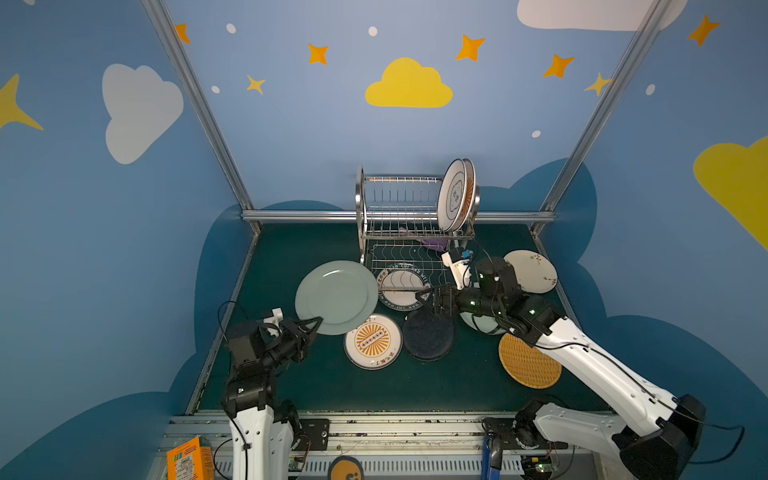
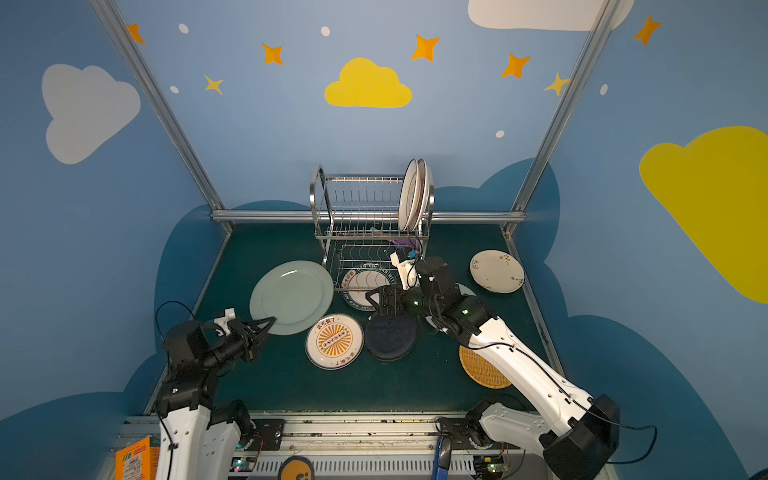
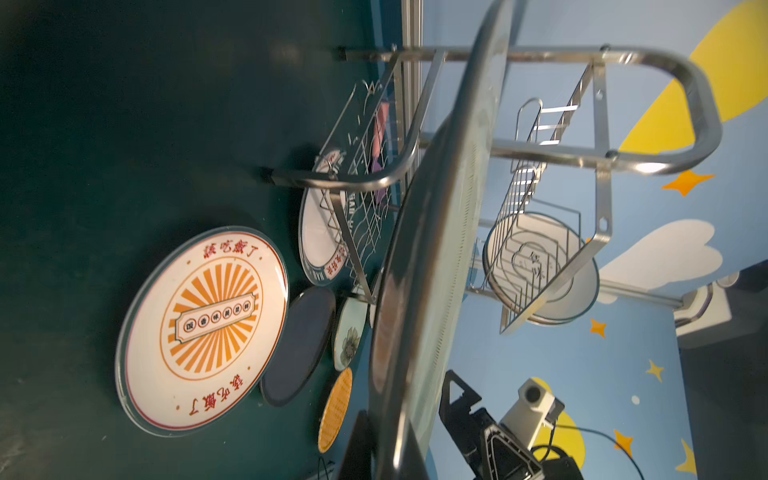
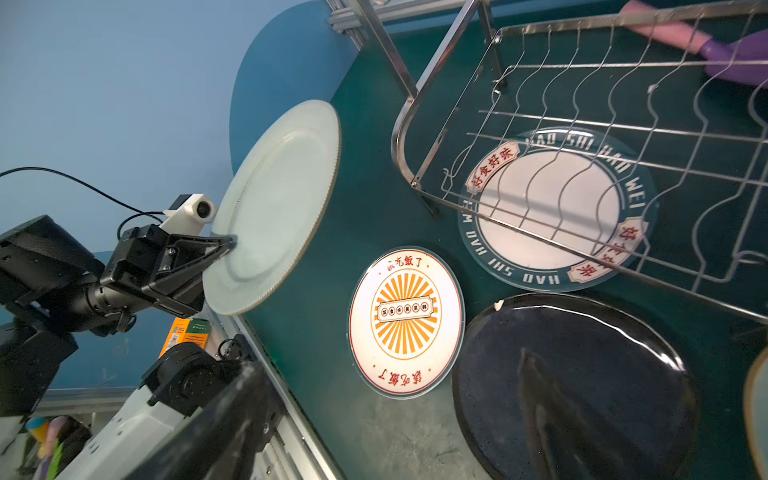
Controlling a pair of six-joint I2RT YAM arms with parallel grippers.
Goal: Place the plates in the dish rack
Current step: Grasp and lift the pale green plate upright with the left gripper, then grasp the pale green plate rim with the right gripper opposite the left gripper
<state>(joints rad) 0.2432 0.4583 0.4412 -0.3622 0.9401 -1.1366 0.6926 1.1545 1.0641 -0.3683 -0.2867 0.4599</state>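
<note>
My left gripper (image 1: pixel 318 321) is shut on the rim of a pale green plate (image 1: pixel 336 297), held tilted above the table left of the dish rack (image 1: pixel 399 208); it shows edge-on in the left wrist view (image 3: pixel 436 249). Two plates (image 1: pixel 455 195) stand in the rack's upper tier at its right end. My right gripper (image 1: pixel 424 297) hangs open and empty over the dark navy plate (image 1: pixel 428 336). A lettered-rim plate (image 4: pixel 557 208) lies flat under the lower tier. The sunburst plate (image 1: pixel 372 340), woven tan plate (image 1: pixel 528 361) and cream floral plate (image 1: pixel 532 270) lie on the table.
A purple and pink utensil (image 4: pixel 706 45) lies in the rack's lower tier. Another pale plate (image 1: pixel 482 324) sits partly hidden under the right arm. An orange box (image 1: pixel 189 459) stands off the table's front left. Metal frame rails (image 1: pixel 399 216) border the green mat.
</note>
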